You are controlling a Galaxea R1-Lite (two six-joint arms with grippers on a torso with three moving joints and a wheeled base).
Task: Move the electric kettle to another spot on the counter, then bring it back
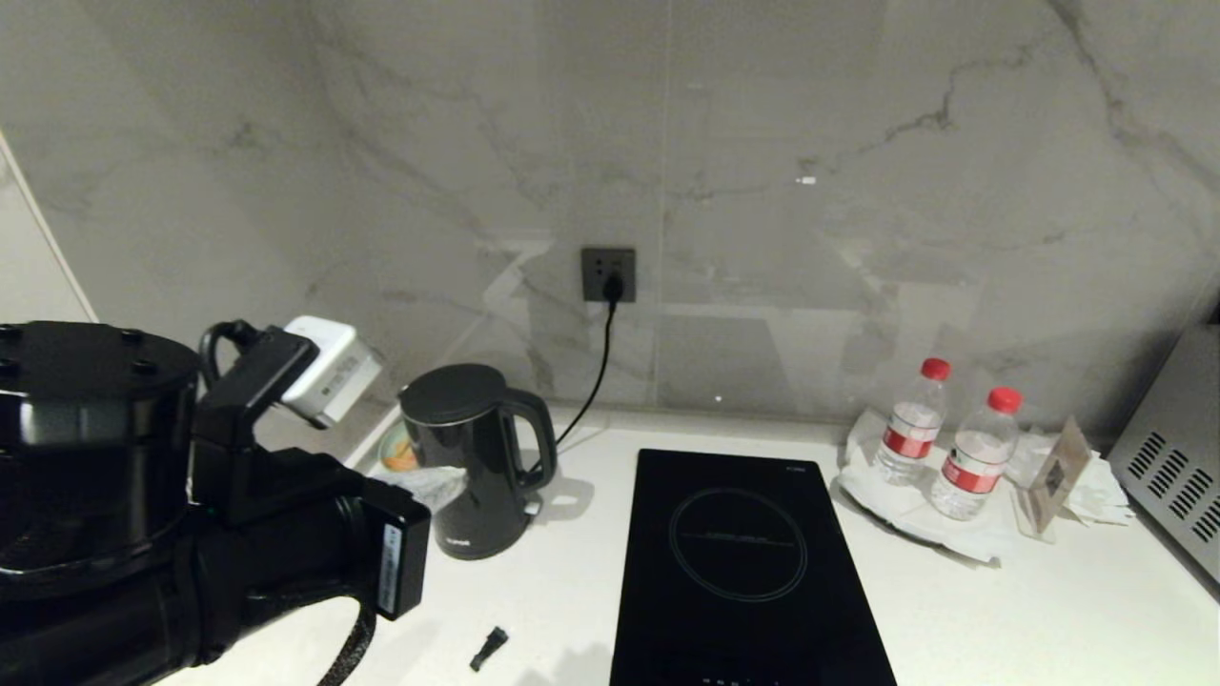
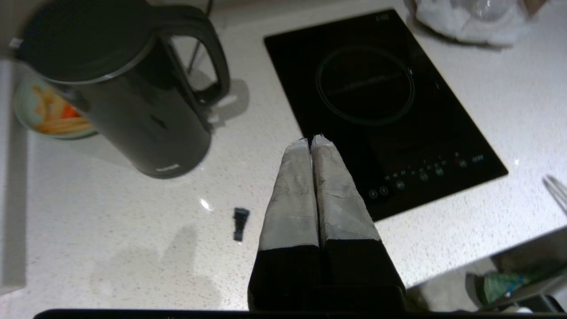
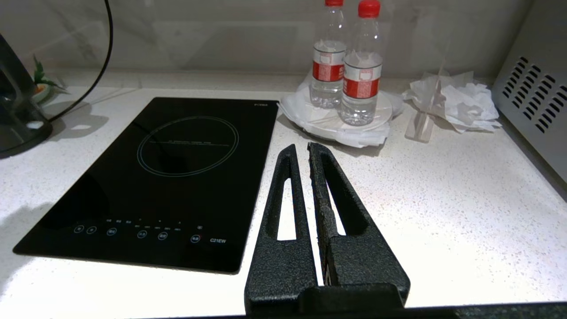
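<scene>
The glossy black electric kettle (image 1: 467, 457) stands upright at the back left of the white speckled counter (image 1: 1048, 610), its handle turned toward the hob. The left wrist view shows the kettle (image 2: 133, 102) from above. My left gripper (image 2: 311, 141) hovers over the counter (image 2: 110, 230) in front of the kettle, apart from the kettle; its grey-taped fingers are pressed together, holding nothing. The bulky left arm (image 1: 286, 514) fills the lower left of the head view. My right gripper (image 3: 300, 148) is shut and empty above the counter (image 3: 443, 199), right of the hob; the kettle's edge (image 3: 13, 110) shows far off.
An inset black hob (image 1: 743, 562) lies mid-counter. Two red-capped water bottles (image 1: 912, 419) stand on a white plate at the back right, next to crumpled paper and a metal appliance (image 1: 1177, 457). A small black piece (image 1: 489, 648) lies near the front. A patterned bowl (image 2: 48, 115) sits behind the kettle.
</scene>
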